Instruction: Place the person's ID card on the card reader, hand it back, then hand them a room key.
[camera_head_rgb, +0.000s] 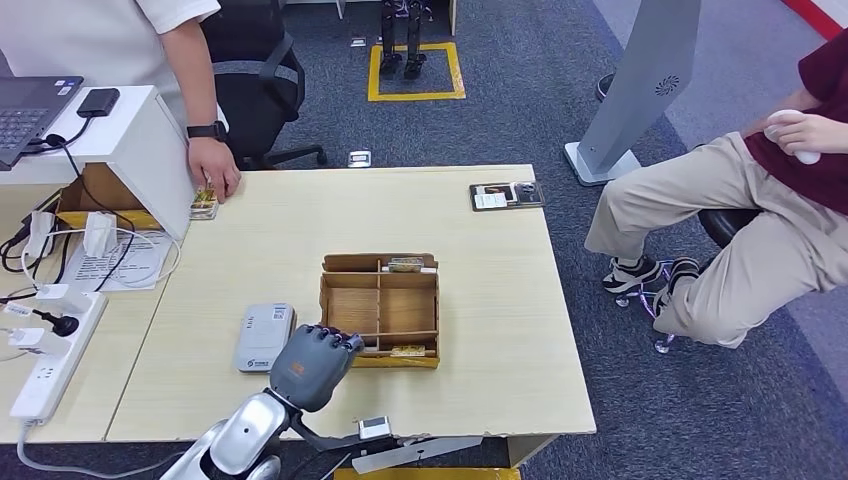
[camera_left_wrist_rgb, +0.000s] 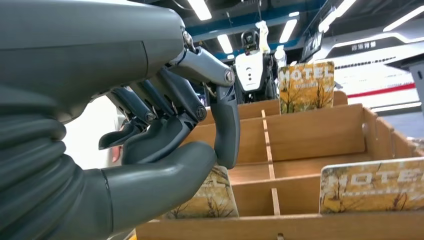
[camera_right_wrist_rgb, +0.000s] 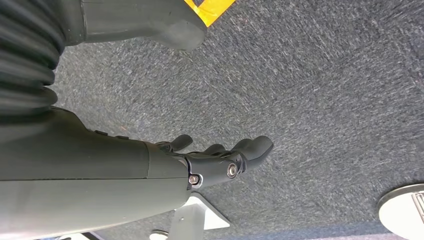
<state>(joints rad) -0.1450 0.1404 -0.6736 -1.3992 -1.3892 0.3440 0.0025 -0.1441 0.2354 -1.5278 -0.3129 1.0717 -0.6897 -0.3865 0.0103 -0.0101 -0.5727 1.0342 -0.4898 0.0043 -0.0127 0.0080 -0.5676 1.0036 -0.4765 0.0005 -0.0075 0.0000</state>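
Observation:
A wooden divided box (camera_head_rgb: 380, 310) stands mid-table, with HOTEL room key cards upright at its far side (camera_head_rgb: 405, 264) and its front right (camera_head_rgb: 408, 351). My left hand (camera_head_rgb: 313, 365) hovers at the box's front left corner, beside the white card reader (camera_head_rgb: 265, 337). In the left wrist view its thumb (camera_left_wrist_rgb: 165, 185) and a fingertip (camera_left_wrist_rgb: 227, 150) meet just above a key card (camera_left_wrist_rgb: 215, 197) standing in the nearest compartment. Two more key cards (camera_left_wrist_rgb: 306, 86) (camera_left_wrist_rgb: 372, 185) stand untouched. My right hand (camera_right_wrist_rgb: 220, 160) hangs over the carpet, fingers loosely apart, holding nothing.
A person's hand (camera_head_rgb: 215, 175) rests on a small card (camera_head_rgb: 204, 203) at the table's far left edge, beside a white stand (camera_head_rgb: 140, 150). A black card holder (camera_head_rgb: 507, 195) lies at the far right. Power strips (camera_head_rgb: 50, 360) and cables lie left. Another person sits to the right (camera_head_rgb: 760, 230).

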